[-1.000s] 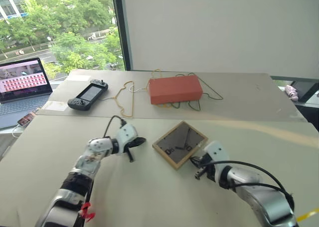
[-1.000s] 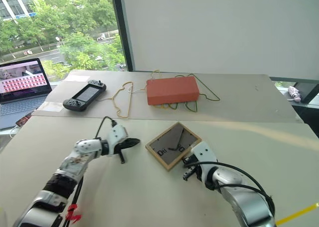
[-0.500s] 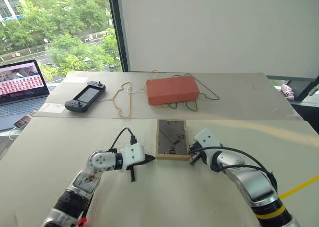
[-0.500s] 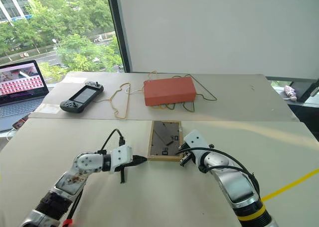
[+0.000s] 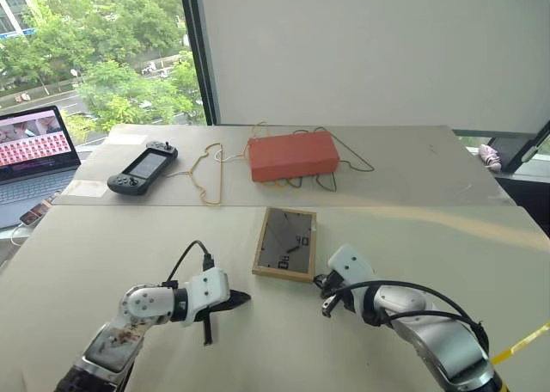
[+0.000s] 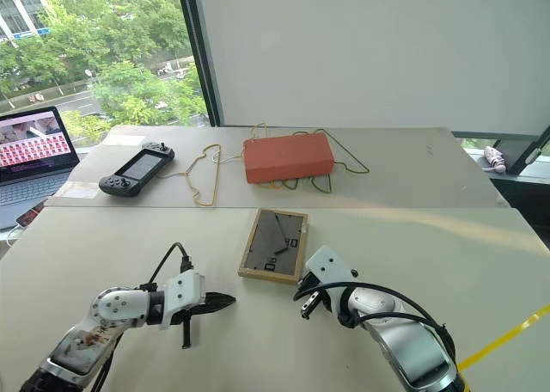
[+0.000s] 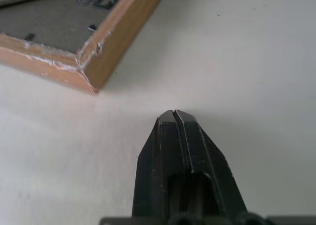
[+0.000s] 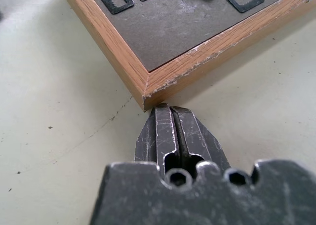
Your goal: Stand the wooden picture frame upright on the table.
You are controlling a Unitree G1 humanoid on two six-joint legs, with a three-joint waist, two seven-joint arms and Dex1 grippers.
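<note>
- While lying flat and back-up on the table (image 5: 103, 237), the wooden picture frame (image 5: 284, 243) now sits nearly square to the table edges, long side running away from the robot; a second ago it lay turned like a diamond.
- Dark grey back with clips and stand faces up, so not yet standing; a judgement: squared up for a grasp, the lifting still to come.
- Left gripper (image 5: 238, 298) drawn back toward the robot since half a second ago, when its tip was at the frame's near left corner; now apart from the frame, fingers pressed together, holding nothing.
- Right gripper (image 5: 326, 283) just at the frame's near right corner, fingers clenched together on nothing.
- Beyond the frame: orange-red box (image 5: 294, 155) on a tangle of wire, a wire hanger (image 5: 210, 170), a handheld game console (image 5: 143, 168), a laptop (image 5: 34, 156) at the far left.
- From the head views, whole layout and both arms at once, but contact at the corners too small to judge.
- From the right wrist view, closed tip right against the chipped corner of the frame, touching or a hair off; cannot tell which.
- From the left wrist view, a clear strip of bare table between the closed tip and the frame's other near corner.
</note>
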